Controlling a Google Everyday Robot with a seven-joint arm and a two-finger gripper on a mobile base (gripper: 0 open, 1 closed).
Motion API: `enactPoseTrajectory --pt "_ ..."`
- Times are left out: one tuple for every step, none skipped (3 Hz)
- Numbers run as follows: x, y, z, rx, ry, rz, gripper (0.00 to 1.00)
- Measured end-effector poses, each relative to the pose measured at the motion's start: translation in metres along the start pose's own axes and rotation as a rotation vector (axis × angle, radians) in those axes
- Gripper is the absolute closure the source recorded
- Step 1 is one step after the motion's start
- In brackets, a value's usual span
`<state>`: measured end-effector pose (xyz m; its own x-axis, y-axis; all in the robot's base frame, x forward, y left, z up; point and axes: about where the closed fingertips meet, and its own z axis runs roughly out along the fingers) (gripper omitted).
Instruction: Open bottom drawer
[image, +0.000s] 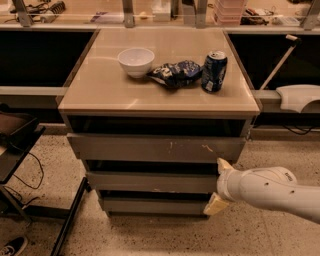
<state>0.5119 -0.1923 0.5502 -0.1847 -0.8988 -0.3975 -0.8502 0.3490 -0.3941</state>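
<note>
The bottom drawer (150, 205) is the lowest, narrowest grey front of three under the tan cabinet top, and it looks closed. My gripper (219, 184) comes in from the right on a white arm, at the right ends of the lower drawers. It is open: one pale fingertip (223, 164) stands by the right end of the middle drawer (150, 181) and the other (214, 204) is at the right end of the bottom drawer. It holds nothing.
The top drawer (155, 148) has pale scratches. On the cabinet top (100, 95) stand a white bowl (135, 61), a dark snack bag (175, 73) and a blue can (214, 71). A dark stand (15, 145) is on the left and a white object (297, 97) on the right.
</note>
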Motion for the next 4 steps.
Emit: enactPoseTrajectory --pt "0.014 0.02 0.024 -0.05 0.005 0.027 0.0" --pt "0.013 0.023 0.024 -0.047 0.009 0.016 0.0" --pt "0.03 0.03 0.041 -0.077 -0.007 0.087 0.0" --pt "0.087 0.058 0.079 -0.162 -0.006 0.221 0.0"
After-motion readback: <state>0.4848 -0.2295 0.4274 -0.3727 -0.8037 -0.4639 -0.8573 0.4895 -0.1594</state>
